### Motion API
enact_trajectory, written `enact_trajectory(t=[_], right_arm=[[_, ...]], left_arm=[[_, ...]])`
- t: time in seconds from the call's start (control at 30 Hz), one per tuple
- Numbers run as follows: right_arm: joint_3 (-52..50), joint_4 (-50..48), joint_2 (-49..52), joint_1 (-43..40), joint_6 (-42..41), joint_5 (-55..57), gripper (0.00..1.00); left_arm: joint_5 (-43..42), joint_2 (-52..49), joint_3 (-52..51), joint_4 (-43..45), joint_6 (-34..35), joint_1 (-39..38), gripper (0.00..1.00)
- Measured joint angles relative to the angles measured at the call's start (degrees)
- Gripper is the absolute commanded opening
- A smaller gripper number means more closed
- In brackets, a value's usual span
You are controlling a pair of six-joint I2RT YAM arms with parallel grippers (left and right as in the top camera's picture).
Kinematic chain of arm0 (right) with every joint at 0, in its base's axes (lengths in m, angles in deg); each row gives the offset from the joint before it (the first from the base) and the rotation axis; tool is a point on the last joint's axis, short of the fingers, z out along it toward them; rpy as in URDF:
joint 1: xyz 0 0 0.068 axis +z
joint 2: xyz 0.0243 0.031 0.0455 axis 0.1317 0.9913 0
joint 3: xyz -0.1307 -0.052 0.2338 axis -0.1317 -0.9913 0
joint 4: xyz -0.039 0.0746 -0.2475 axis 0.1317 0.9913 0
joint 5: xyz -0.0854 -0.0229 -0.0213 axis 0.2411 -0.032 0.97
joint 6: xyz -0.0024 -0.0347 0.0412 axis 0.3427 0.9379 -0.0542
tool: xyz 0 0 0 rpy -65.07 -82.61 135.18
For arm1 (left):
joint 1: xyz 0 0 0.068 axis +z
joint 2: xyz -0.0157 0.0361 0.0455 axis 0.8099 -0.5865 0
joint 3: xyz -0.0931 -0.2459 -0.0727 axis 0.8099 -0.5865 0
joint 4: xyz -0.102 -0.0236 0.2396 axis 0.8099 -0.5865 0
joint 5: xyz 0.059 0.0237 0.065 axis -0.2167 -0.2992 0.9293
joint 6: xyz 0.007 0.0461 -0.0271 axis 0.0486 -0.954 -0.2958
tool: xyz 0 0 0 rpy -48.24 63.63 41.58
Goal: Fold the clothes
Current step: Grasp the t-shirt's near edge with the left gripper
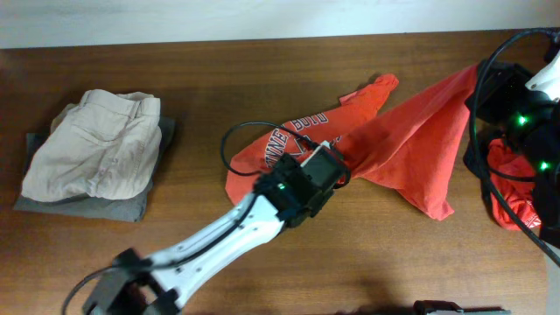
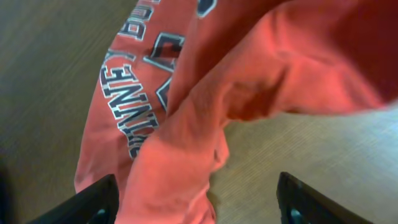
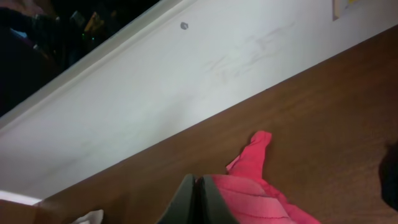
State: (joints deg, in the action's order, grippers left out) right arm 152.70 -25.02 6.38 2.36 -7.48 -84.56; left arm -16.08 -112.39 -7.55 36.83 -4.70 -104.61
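Orange-red T-shirt (image 1: 394, 140) not folded yet, corner pinched in shut right tool (image 3: 198, 199); left tool (image 2: 199, 199) wide open astride fabric; khaki pants (image 1: 96, 144) folded

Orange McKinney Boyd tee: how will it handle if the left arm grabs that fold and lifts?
Likely floppy: the orange-red T-shirt sags from the corner the right gripper pinches and bunches in soft folds. Probably light: one small pinch carries that whole span. Expect it to drag over the smooth wooden table rather than hold shape.
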Motion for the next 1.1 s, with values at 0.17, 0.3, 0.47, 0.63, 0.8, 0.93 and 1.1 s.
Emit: enact_trajectory(t=[0.17, 0.3, 0.47, 0.63, 0.8, 0.93, 1.1], right_arm=[[0.0, 0.02, 0.0, 0.0, -0.7, -0.57, 0.04], [0.0, 0.04, 0.0, 0.0, -0.83, -0.59, 0.04], [0.0, 0.07, 0.0, 0.0, -0.83, -0.59, 0.04], [0.0, 0.22, 0.0, 0.0, -0.83, -1.01, 0.04], [0.0, 0.26, 0.0, 0.0, -0.85, -1.73, 0.04], [0.0, 0.28, 0.0, 0.0, -0.83, -2.1, 0.04], [0.0, 0.46, 0.0, 0.0, -0.85, -3.17, 0.04]], left_arm=[[3.54, -5.01, -0.59, 0.66, 2.12, -0.26, 0.75], [6.62, -5.46, -0.66, 0.46, 5.07, -2.54, 0.75], [10.47, -6.97, -0.66, 0.87, 7.32, -6.34, 0.75], [14.62, -11.76, -0.66, 1.86, 7.5, -6.56, 0.73], [18.4, -13.03, -0.74, 3.98, 7.34, -6.43, 0.5], [20.28, -13.03, -0.76, 5.79, 7.06, -5.81, 0.48], [22.1, -14.69, -0.76, 6.86, 6.4, -5.27, 0.36]])
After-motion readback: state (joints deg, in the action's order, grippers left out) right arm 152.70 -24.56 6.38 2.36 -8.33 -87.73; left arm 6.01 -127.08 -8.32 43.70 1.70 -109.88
